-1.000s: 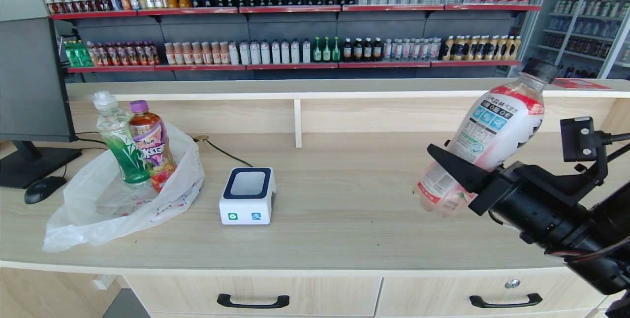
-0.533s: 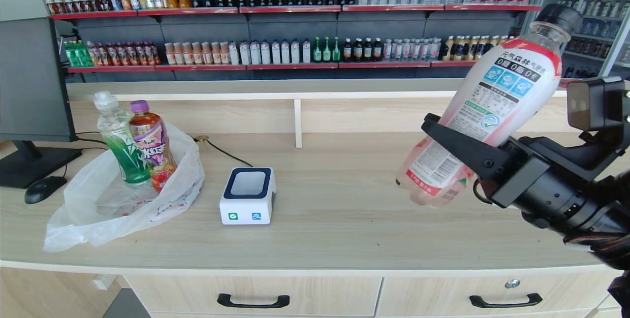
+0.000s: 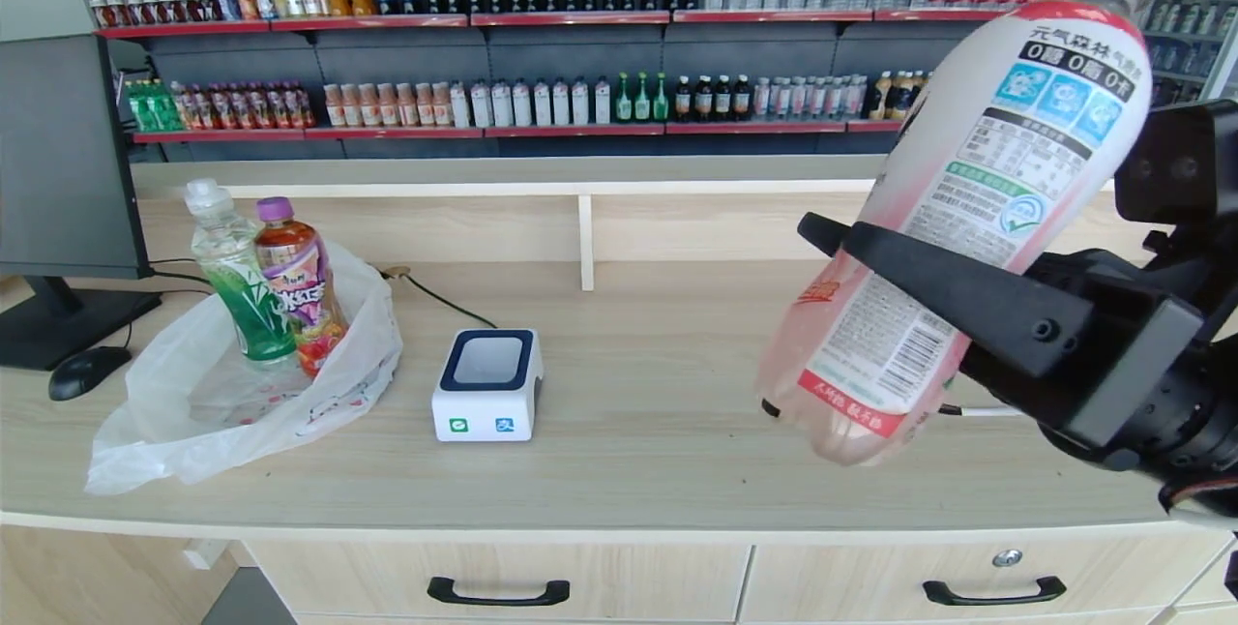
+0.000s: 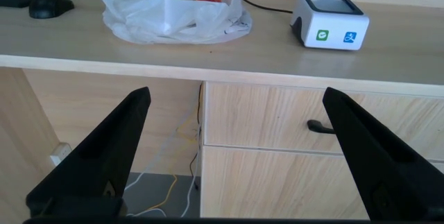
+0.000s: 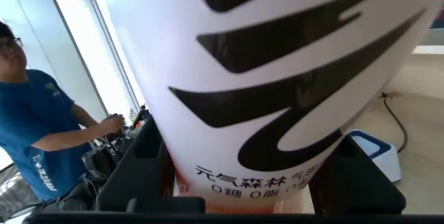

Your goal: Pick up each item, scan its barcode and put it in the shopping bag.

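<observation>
The shopping bag (image 3: 174, 412) on the bench (image 3: 658, 456) holds a green bottle (image 3: 240, 301) and a purple-capped bottle (image 3: 298, 282). The right gripper (image 3: 808, 315) clamps the pink bottle (image 3: 977, 170), tilted, barcode showing, above the bench; the left gripper (image 4: 236, 96) gapes, seemingly below bench level

One pink drink bottle (image 3: 996, 141), black cap, tilted, aloft over the counter's (image 3: 629, 470) right end. One white scanner (image 3: 486, 383), mid-counter. One shopping bag (image 3: 174, 412), left end, holding green bottle (image 3: 237, 286) and purple-capped bottle (image 3: 295, 282), upright.
</observation>
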Controlling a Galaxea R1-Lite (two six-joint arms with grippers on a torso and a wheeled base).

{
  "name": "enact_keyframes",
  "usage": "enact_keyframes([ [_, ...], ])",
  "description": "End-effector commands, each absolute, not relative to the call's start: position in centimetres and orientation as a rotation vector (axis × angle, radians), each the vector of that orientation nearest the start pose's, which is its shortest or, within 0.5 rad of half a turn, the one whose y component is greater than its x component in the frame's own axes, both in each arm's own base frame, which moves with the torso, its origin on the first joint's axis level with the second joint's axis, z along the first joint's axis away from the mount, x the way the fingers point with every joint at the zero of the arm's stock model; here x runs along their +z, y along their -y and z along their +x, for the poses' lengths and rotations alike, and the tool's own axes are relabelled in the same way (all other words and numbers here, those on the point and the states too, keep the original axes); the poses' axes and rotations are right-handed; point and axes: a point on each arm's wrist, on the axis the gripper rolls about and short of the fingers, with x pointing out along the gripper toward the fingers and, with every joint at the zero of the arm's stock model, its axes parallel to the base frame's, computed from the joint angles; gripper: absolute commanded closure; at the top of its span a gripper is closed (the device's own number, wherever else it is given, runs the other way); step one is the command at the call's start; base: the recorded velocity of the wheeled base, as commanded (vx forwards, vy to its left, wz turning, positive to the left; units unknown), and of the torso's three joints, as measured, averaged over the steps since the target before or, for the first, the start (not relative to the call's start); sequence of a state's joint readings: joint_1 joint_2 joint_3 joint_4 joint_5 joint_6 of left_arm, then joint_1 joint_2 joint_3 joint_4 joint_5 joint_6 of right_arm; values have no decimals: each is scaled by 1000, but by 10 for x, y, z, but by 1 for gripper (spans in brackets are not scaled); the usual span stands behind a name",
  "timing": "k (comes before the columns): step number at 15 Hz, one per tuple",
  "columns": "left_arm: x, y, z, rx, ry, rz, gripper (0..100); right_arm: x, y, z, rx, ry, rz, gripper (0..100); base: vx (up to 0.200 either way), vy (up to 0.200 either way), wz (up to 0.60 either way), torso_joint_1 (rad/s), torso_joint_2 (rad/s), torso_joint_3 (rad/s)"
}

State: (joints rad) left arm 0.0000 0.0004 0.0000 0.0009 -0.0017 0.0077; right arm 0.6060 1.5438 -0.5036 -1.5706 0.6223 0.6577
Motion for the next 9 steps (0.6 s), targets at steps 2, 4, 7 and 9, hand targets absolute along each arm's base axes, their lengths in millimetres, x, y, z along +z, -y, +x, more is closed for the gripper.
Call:
enact_keyframes([
  [2,75,0,-23,-2,0,8,0,254,-135,165,1424,158,595,100,0,0,0,0,0,0],
  [4,75,0,-23,-2,-2,8,0,262,-135,165,1445,141,654,100,0,0,0,0,0,0],
  [7,75,0,-23,-2,0,8,0,271,-137,167,1467,146,685,100,0,0,0,0,0,0],
  [9,75,0,-23,-2,-2,8,0,270,-139,162,1502,128,680,100,0,0,0,0,0,0],
])
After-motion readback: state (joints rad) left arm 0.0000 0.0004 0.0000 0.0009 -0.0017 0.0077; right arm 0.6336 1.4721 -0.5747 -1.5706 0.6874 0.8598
